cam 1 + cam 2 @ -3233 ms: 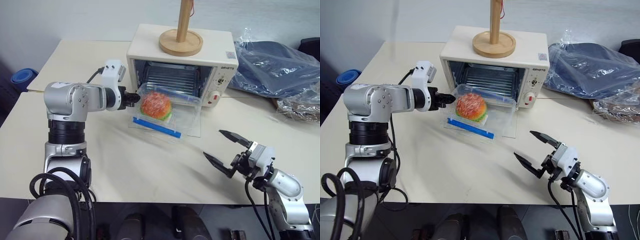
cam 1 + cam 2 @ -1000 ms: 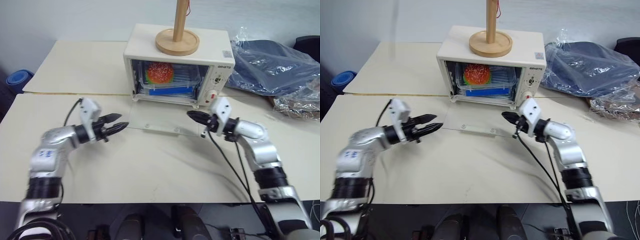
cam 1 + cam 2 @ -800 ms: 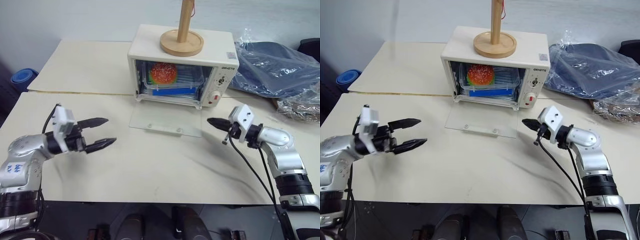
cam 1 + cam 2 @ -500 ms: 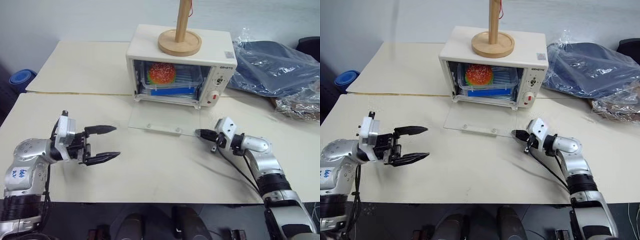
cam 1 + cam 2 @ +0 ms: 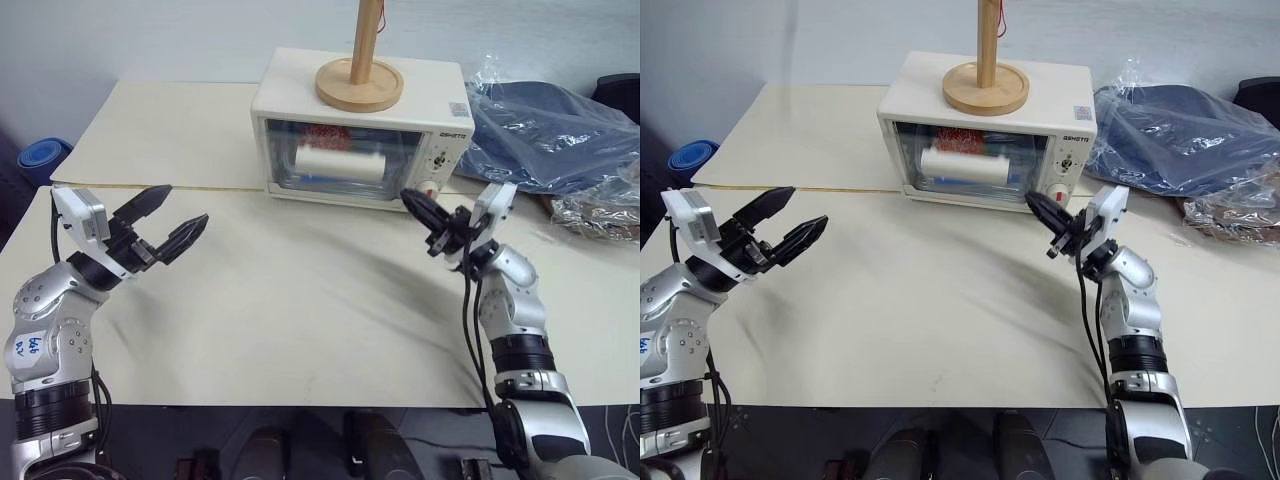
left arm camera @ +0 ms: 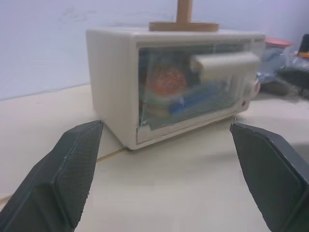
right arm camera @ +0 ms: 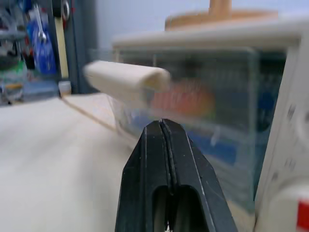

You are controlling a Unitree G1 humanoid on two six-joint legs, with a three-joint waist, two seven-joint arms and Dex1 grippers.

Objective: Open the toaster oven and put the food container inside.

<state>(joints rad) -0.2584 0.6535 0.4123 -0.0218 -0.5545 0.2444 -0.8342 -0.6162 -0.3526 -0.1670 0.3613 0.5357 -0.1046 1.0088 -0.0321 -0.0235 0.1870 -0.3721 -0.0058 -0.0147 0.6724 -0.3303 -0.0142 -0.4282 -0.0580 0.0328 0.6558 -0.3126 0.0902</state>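
The cream-white toaster oven point(image 5: 440, 105) stands at the back of the table with its glass door swinging nearly shut and the pale bar handle point(image 5: 340, 163) across the glass. Behind the glass sits the food container point(image 6: 166, 84), its red burger and blue strip dimly visible. My right gripper point(image 5: 410, 200) is shut and empty, raised just in front of the door's lower right corner near the knob panel. My left gripper point(image 5: 183, 207) hangs open and empty over the table's left side, well apart from the oven and pointing toward it.
A wooden stand with a round base point(image 5: 360, 85) rests on the oven's top. A crinkly clear bag over dark blue cloth point(image 5: 550, 130) lies at the back right. A blue object point(image 5: 30, 160) sits beyond the table's left edge.
The glass door, lying open on the table half a second ago, has now swung up nearly shut. My right gripper has risen from the door's front edge. My left gripper has moved left and up.
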